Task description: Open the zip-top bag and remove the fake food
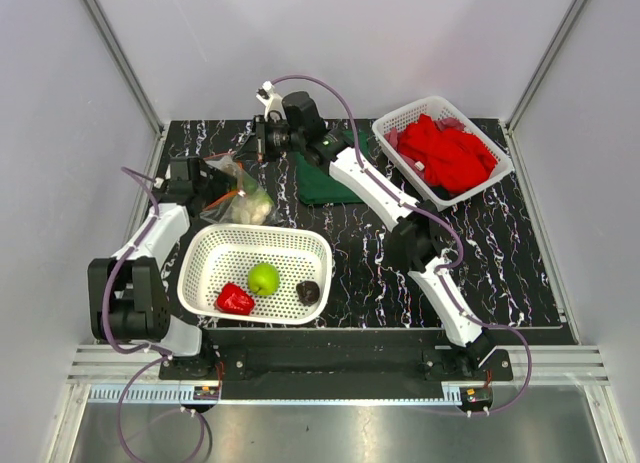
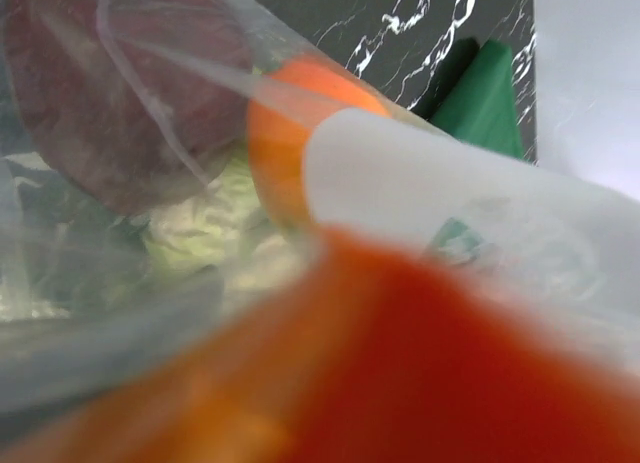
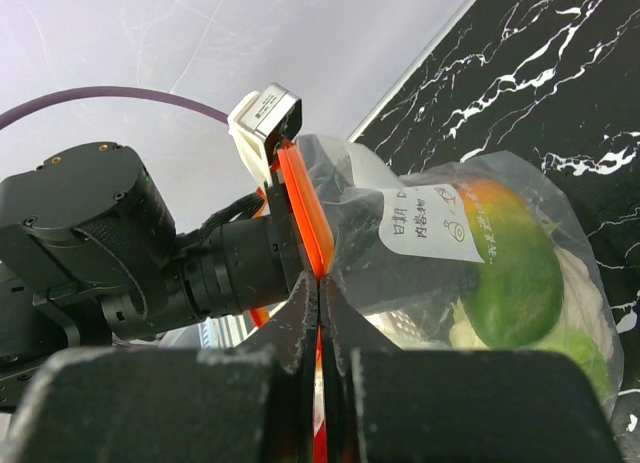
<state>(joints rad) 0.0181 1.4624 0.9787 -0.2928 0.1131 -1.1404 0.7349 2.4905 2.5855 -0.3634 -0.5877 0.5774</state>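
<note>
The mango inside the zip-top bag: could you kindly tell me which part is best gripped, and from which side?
Probably the mango's orange end, pinched across its width: it is the end facing the zip strip, which the right gripper holds. Come in from that side, through the bag's mouth; the cauliflower lies close beside it.

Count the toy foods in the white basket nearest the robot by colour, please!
Red: 1, shiny red plastic pepper
Green: 1, round green plastic apple
Dark: 1, small dark plastic piece
Total: 3 in the white plastic mesh basket; food inside the clear crinkly zip-top bag is not counted.
</note>
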